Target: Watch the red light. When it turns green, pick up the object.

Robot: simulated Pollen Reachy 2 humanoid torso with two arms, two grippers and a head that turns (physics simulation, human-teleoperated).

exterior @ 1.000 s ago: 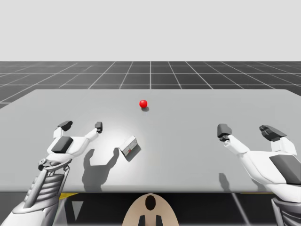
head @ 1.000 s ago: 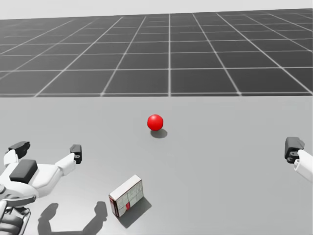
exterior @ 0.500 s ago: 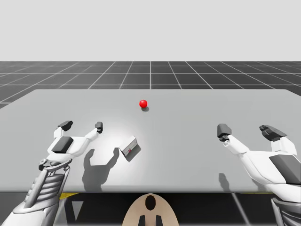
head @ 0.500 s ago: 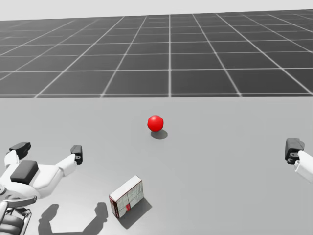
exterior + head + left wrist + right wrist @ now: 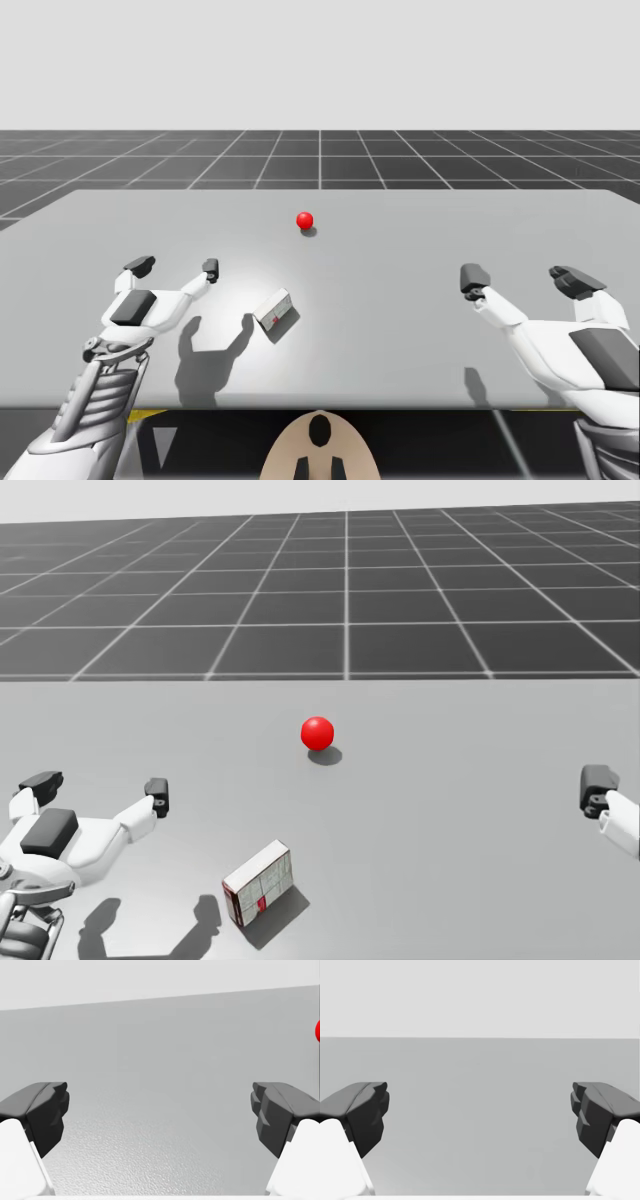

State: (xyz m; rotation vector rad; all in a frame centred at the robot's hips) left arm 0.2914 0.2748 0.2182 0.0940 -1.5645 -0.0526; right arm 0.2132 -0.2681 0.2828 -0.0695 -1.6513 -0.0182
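Observation:
A red ball light [image 5: 305, 220] [image 5: 318, 732] glows on the grey table, toward the far middle. A small white box with red and grey print [image 5: 275, 312] [image 5: 259, 882] stands tilted nearer to me, left of centre. My left gripper [image 5: 174, 267] [image 5: 100, 788] [image 5: 160, 1115] hovers open to the left of the box, apart from it, with bare table between its fingers. The red ball [image 5: 317, 1031] peeks in ahead and to one side of it. My right gripper [image 5: 522, 277] [image 5: 480, 1115] is open far to the right, nothing between its fingers.
The grey table [image 5: 400, 250] stretches wide, its front edge close to my torso. A dark grid floor [image 5: 350, 590] lies beyond the far edge. Shadows of my left gripper fall beside the box.
The light stays red and the box has not moved. My right gripper has drifted very slightly left. My left arm holds still.

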